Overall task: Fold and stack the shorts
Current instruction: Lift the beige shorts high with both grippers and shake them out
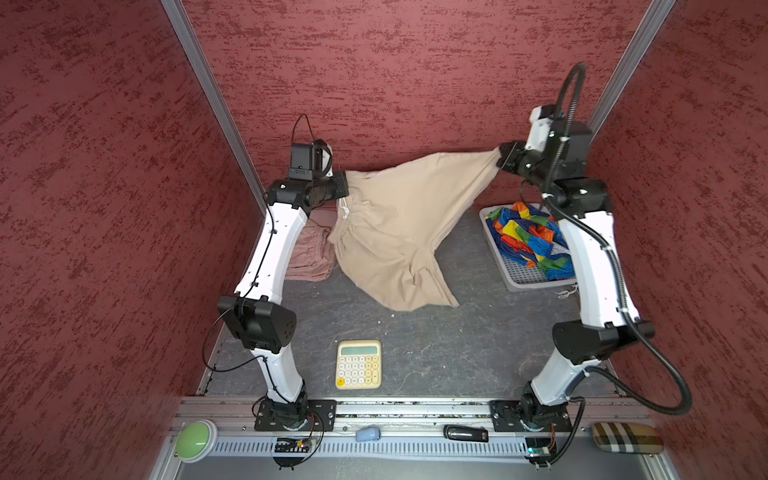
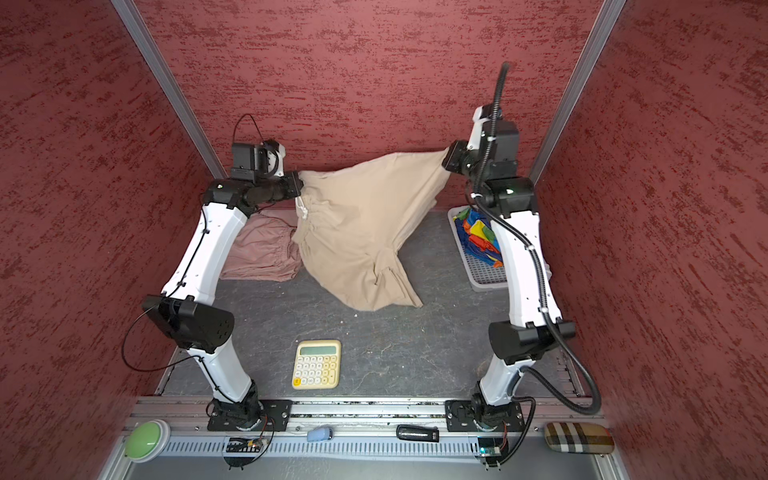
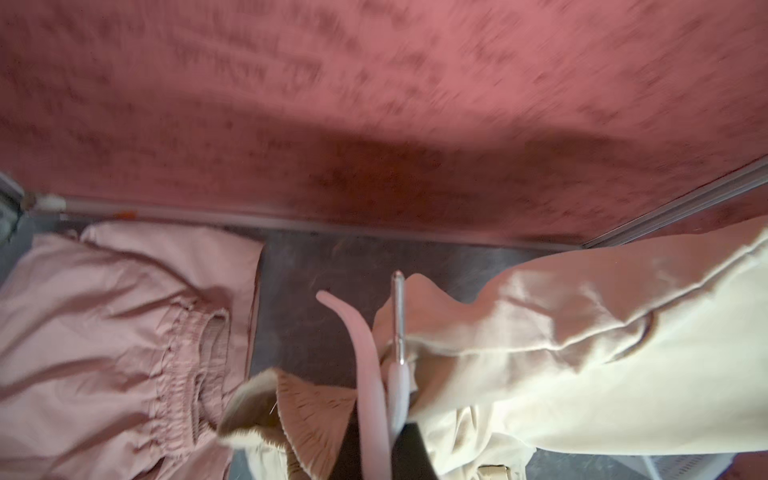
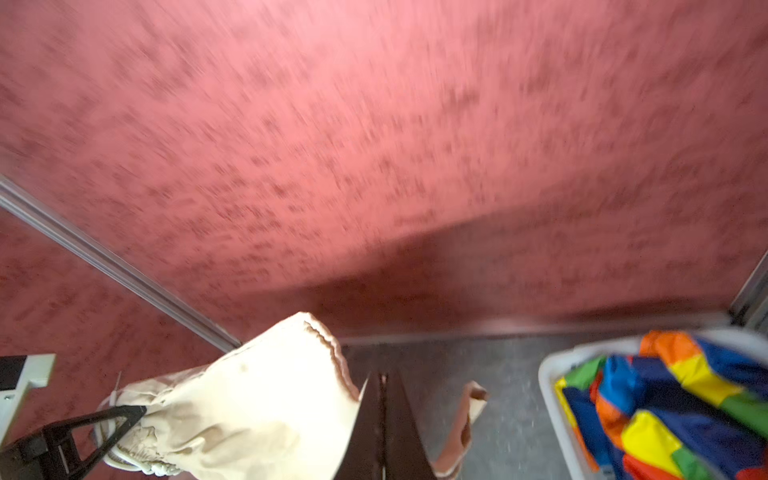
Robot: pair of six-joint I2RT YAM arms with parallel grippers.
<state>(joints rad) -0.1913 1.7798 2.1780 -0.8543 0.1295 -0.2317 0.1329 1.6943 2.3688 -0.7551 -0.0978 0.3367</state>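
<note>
The left jaws and right jaws each pinch the beige shorts [image 1: 399, 232], which hang stretched between them, hem resting on the worktop [image 1: 436, 340], unfolded; the pink shorts [image 1: 309, 253] lie flat under the left jaws, the rainbow shorts [image 1: 528, 232] sit bunched in the basket [image 1: 515, 286] below the right jaws.

The left pincer [image 2: 298, 187] and right pincer [image 2: 446, 160] grip beige shorts [image 2: 365, 228].

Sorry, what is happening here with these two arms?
Both arms hold the beige shorts stretched between them: the left hand is shut on the waistband end, the right hand on an opposite corner. The pink shorts lie beside the left arm; the rainbow shorts sit crumpled in the white basket.
</note>
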